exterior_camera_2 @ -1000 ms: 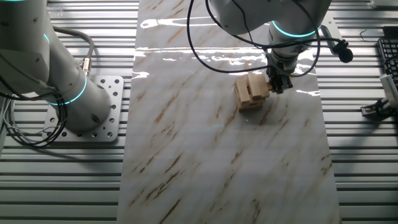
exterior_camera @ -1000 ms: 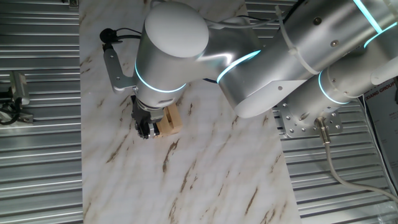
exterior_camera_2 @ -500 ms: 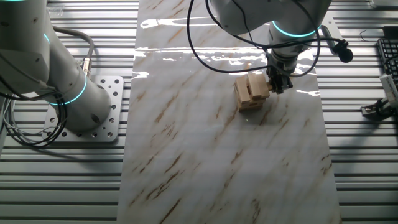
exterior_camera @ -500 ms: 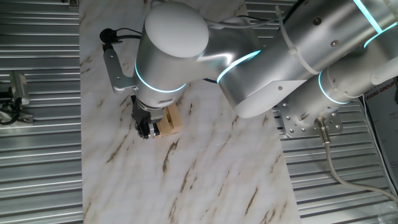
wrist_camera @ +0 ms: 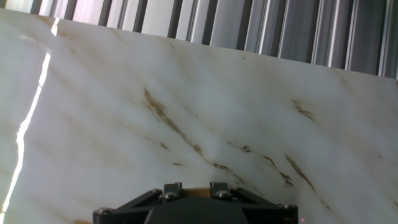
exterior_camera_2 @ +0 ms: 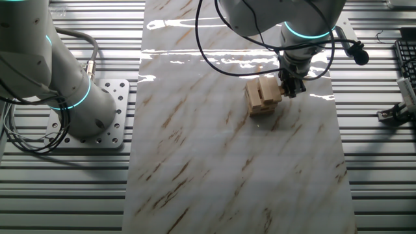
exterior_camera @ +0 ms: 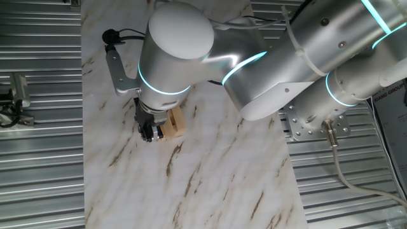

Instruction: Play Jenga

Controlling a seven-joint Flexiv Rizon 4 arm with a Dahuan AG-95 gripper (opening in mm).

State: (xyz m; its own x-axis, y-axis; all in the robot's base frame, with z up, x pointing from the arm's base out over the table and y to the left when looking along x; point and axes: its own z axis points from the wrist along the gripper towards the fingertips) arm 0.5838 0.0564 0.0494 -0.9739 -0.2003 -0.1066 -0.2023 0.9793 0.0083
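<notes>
In the hand view the dark gripper (wrist_camera: 193, 202) is filling the bottom edge, a sliver of tan wood showing between its two fingers (wrist_camera: 172, 188), while bare veined marble table (wrist_camera: 205, 112) is stretching away beyond to the ribbed metal surround. From the fixed cameras, the Jenga stack (exterior_camera_2: 262, 95) is sitting on the marble slab toward its far end in the other fixed view, a low pile of plain tan blocks with the gripper (exterior_camera_2: 290, 84) pressing in at its right side; in one fixed view the gripper (exterior_camera: 149, 129) is working at the left face of the stack (exterior_camera: 175, 122), largely in plain view below the arm's wrist. The fingers appear to be drawn narrowly together at a block's end, but whether they are actually clamping it cannot be told. The blocks are likely light, stiff and smooth-sided, sliding easily and toppling at a careless nudge; the best hold looks to be on the short end of a single loose block, drawn straight out along its length.
</notes>
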